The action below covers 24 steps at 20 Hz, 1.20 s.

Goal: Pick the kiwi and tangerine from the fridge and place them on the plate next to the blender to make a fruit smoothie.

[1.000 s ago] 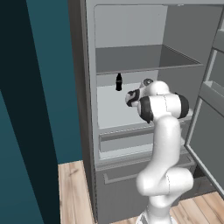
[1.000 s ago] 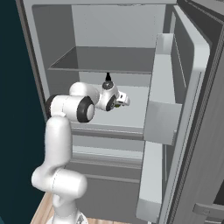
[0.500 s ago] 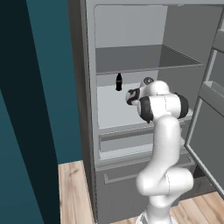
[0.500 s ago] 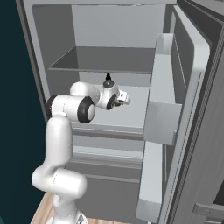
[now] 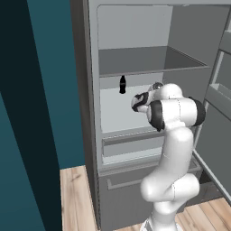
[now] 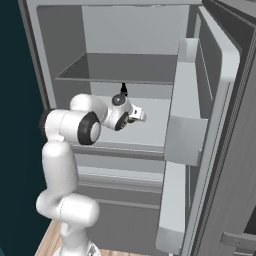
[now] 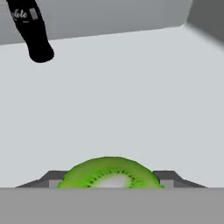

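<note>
The fridge (image 5: 135, 58) stands open, and my arm reaches onto its middle shelf (image 6: 150, 140). My gripper (image 7: 109, 181) is shut on the kiwi (image 7: 109, 171), a green slice with a pale centre that sits between the two dark fingertips (image 7: 52, 178) at the bottom of the hand view. From the base cameras the hand (image 5: 137, 102) (image 6: 137, 116) hangs just above the pale shelf floor, and the kiwi is too small to make out there. The tangerine, the plate and the blender are out of view.
A black bottle (image 5: 122, 84) (image 6: 123, 89) (image 7: 35, 30) stands at the back of the same shelf, behind and left of the hand. The fridge door (image 6: 200, 125) with its shelves hangs open on the right. A drawer (image 5: 131, 146) lies below the shelf.
The jaws have closed. The arm has begun to draw back inside the fridge, and the bottle stands where it was.
</note>
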### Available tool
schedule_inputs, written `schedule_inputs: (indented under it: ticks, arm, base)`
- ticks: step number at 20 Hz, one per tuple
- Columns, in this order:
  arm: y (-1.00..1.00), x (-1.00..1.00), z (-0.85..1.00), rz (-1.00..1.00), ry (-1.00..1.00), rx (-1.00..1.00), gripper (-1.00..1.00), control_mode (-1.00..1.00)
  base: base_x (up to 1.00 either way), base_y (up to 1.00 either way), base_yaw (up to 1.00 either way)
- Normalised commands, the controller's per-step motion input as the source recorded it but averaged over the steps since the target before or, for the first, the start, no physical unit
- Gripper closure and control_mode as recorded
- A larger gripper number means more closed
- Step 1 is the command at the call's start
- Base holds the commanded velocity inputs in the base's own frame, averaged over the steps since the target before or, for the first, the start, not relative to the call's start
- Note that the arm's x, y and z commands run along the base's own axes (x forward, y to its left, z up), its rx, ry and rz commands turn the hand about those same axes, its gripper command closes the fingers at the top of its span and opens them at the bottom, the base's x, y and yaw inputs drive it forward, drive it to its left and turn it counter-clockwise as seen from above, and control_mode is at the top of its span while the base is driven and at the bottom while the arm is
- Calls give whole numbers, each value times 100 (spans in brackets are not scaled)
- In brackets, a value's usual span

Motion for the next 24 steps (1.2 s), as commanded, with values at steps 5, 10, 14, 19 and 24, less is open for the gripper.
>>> schedule_inputs:
  ticks: [5,10,14,19,24]
  arm:
    - [0,-100,40,0,-22,0,100,-100]
    - [0,-100,92,0,-6,0,100,-100]
    - [7,-100,100,0,3,0,100,-100]
    - [8,-100,100,0,14,0,100,-100]
    - [11,-100,100,0,23,0,100,-100]
  base:
    - [0,0,0]
    - [0,0,0]
    - [0,0,0]
    - [0,0,0]
    - [0,0,0]
